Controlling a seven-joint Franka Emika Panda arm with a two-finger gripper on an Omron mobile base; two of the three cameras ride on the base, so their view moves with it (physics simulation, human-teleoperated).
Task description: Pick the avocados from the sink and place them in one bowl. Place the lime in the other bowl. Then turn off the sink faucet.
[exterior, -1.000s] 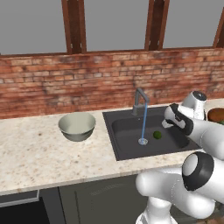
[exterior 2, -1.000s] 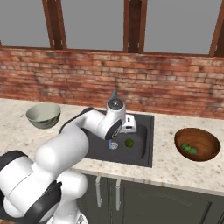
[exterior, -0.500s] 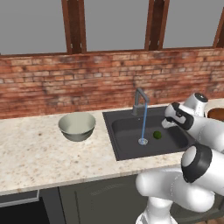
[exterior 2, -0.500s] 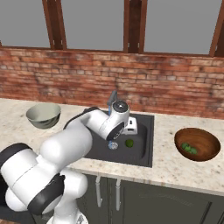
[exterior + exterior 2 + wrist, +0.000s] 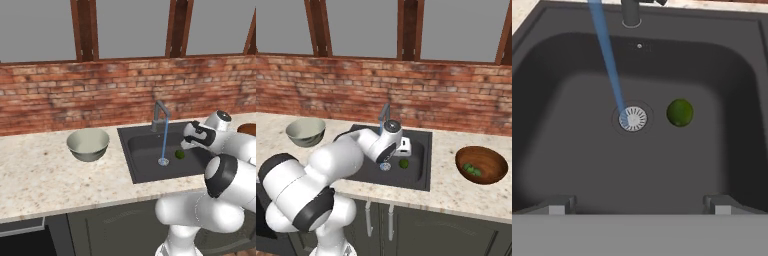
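Lime (image 5: 680, 112) smooth, yellow-green, on sink (image 5: 567, 150) floor just beside drain (image 5: 633, 118). Gripper (image 5: 639, 204) above basin, fingers wide apart, holding nothing.

Speckled counter (image 5: 40, 180) with two bowls (image 5: 305, 131), sink (image 5: 572, 150).

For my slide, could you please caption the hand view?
Open gripper above the sink, lime beside the drain, faucet running.

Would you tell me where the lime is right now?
The lime lies on the sink floor, just beside the drain, apart from the water stream; the open gripper hovers above.
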